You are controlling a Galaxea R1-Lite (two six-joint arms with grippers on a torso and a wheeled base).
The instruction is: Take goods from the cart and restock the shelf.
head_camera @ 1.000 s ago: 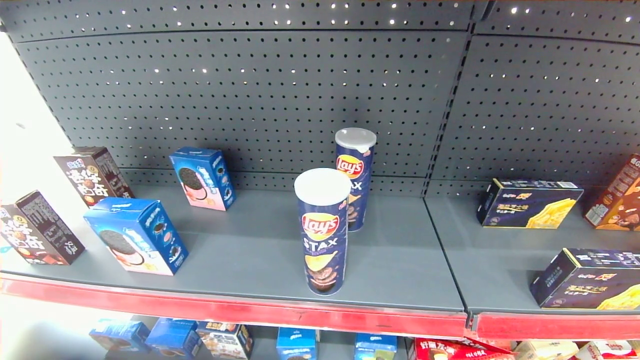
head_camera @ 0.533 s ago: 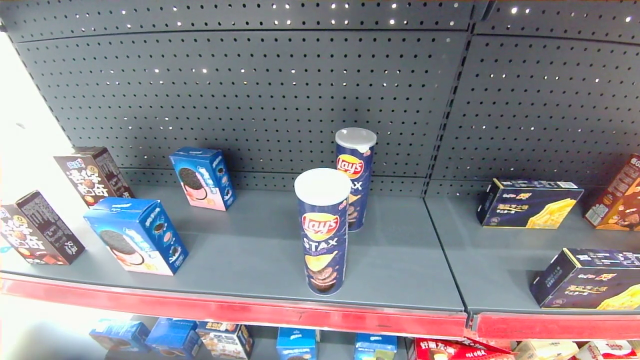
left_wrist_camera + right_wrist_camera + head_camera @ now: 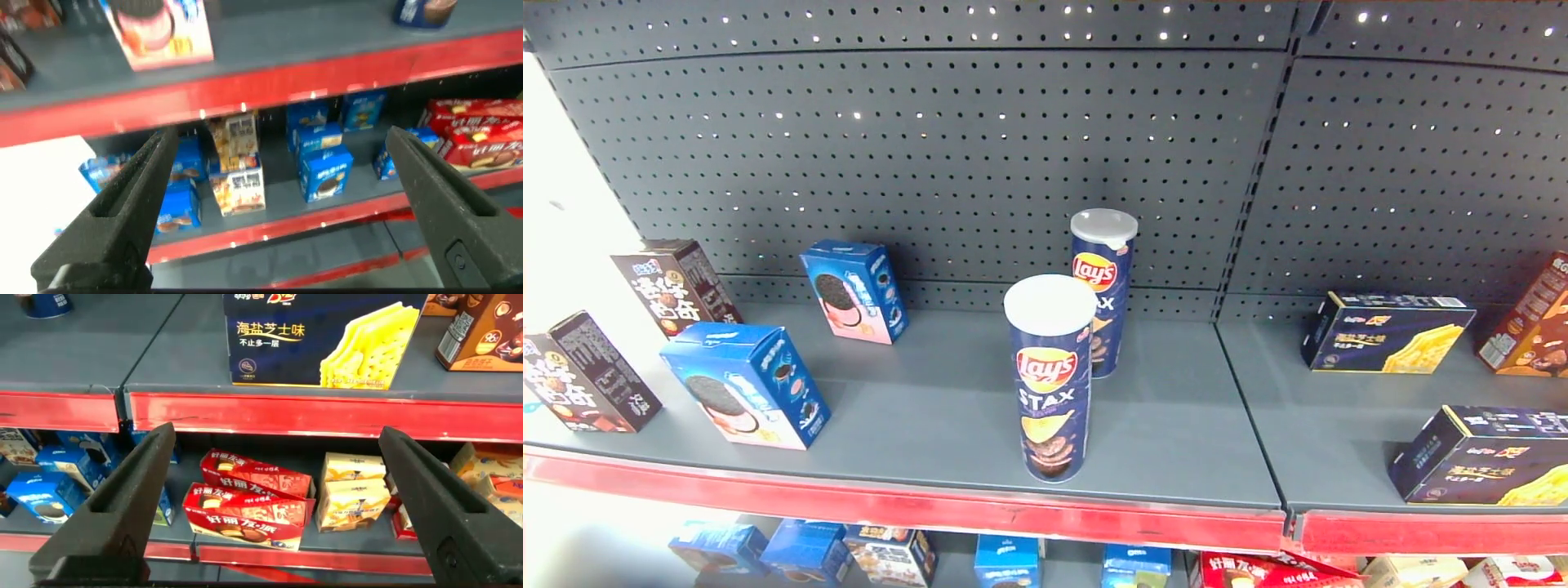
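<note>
Showed a grey sheet-metal shelf (image 3: 1176, 441) with a glossy red front lip (image 3: 931, 506) and a perforated back panel (image 3: 931, 163). Found the front can (image 3: 1049, 384), a tall cylinder with a flat white lid, upright near the shelf's front edge. Found the rear can (image 3: 1101, 286), of like shape, upright just behind it toward the back edge. Placed two blue cookie boxes (image 3: 747, 384) and two brown boxes (image 3: 588, 371) toward the left end, and two flat dark cracker boxes (image 3: 1388, 332) on the right-hand section. Caught the left gripper (image 3: 279, 137) before the red lip, with matte black wedge-shaped fingers spread wide, holding nothing. Caught the right gripper (image 3: 278, 431) likewise wide apart and empty, facing glossy red cartons (image 3: 249, 498) on the lower tier.
</note>
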